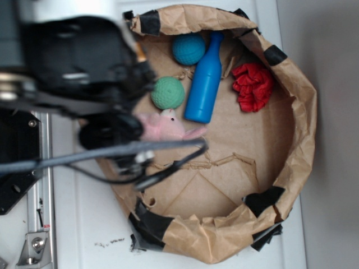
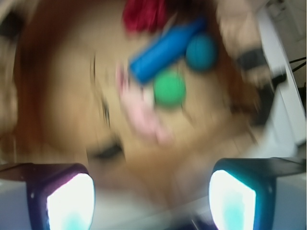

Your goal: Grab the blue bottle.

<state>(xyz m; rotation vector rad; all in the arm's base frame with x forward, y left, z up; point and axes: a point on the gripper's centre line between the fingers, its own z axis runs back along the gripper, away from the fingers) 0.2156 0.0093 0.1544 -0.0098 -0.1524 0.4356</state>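
Note:
The blue bottle (image 1: pixel 204 81) lies flat inside the brown paper bin (image 1: pixel 305 106), neck pointing to the far rim. It shows blurred in the wrist view (image 2: pixel 165 48) near the top. My gripper (image 2: pixel 151 201) is open and empty, its two fingers (image 2: pixel 69 203) wide apart at the bottom of the wrist view. It hangs above the bin's left side, well short of the bottle. In the exterior view the arm's dark body (image 1: pixel 84 61) hides the gripper's tips.
A teal ball (image 1: pixel 188 49) lies by the bottle's neck, a green ball (image 1: pixel 168 92) left of its body. A pink plush toy (image 1: pixel 168 128) lies below the green ball. A red cloth (image 1: pixel 253 86) lies right of the bottle. Black cables (image 1: pixel 168 162) cross the bin.

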